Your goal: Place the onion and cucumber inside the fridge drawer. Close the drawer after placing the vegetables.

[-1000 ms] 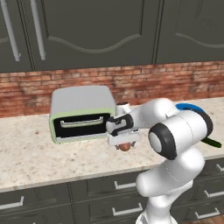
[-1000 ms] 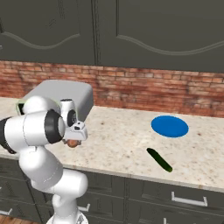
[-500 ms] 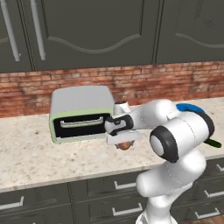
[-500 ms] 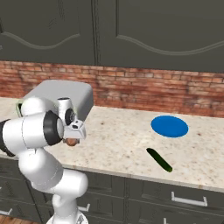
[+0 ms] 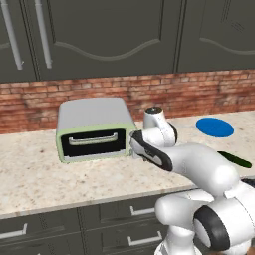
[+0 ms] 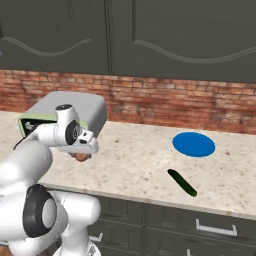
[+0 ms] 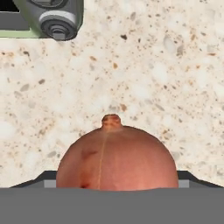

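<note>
The onion [image 7: 116, 157], a smooth reddish-brown ball, sits between my gripper's [image 7: 116, 183] dark fingertips [image 7: 38, 180] just above the speckled counter. From the right base view the onion [image 6: 81, 157] peeks out under the gripper [image 6: 82, 152], which is shut on it in front of the toaster oven. The cucumber [image 6: 181, 182], a slim dark green stick, lies on the counter to the right, near the front edge; it also appears as the cucumber [image 5: 235, 159] past my arm. The fridge drawer is out of view.
A pale green toaster oven [image 5: 94, 128] stands at the back left by the brick wall, its knob [image 7: 57, 21] close to the hand. A flat blue disc [image 6: 194, 144] lies behind the cucumber. Dark cabinets [image 5: 124, 35] hang above the counter, with drawers below.
My arm has changed pose, its elbow swinging down and to the right. The hand with the onion has risen slightly beside the toaster oven. Cucumber and disc have not moved.
</note>
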Robot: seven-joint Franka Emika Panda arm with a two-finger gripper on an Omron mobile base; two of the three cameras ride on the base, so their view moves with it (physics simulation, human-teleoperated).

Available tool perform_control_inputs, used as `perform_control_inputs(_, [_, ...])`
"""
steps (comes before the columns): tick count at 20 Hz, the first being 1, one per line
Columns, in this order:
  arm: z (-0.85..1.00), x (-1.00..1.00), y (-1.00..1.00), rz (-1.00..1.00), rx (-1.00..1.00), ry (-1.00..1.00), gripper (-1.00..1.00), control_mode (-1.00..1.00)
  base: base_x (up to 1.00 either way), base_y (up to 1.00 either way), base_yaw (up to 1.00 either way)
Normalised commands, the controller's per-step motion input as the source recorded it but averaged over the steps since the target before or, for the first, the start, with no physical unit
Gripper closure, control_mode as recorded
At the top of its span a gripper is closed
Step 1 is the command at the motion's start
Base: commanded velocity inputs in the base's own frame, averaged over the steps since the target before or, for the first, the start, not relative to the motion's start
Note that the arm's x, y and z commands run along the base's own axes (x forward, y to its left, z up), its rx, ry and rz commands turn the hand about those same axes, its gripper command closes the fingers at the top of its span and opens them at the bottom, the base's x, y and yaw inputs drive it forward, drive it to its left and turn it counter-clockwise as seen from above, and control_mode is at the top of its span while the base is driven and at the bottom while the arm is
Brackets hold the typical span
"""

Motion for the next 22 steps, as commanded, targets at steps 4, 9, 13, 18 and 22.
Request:
perform_control_inputs(4, [0.48, -0.22, -0.14, -0.02, 0.0, -0.1, 1.0, -1.0, 0.0, 0.0, 0.0])
perform_control_inputs(9, [0.0, -0.03, 0.02, 0.0, 0.0, 0.02, 1.0, -1.0, 0.0, 0.0, 0.0])
perform_control_inputs(13, [0.6, -0.39, -0.19, 0.0, 0.0, -0.08, 1.0, -1.0, 0.0, 0.0, 0.0])
perform_control_inputs(18, [0.67, -0.57, -0.25, 0.0, 0.0, -0.04, 1.0, -1.0, 0.0, 0.0, 0.0])
perform_control_inputs(22, [0.34, -0.62, 0.0, 0.0, 0.0, -0.02, 1.0, 1.0, -0.25, 0.04, 0.01])
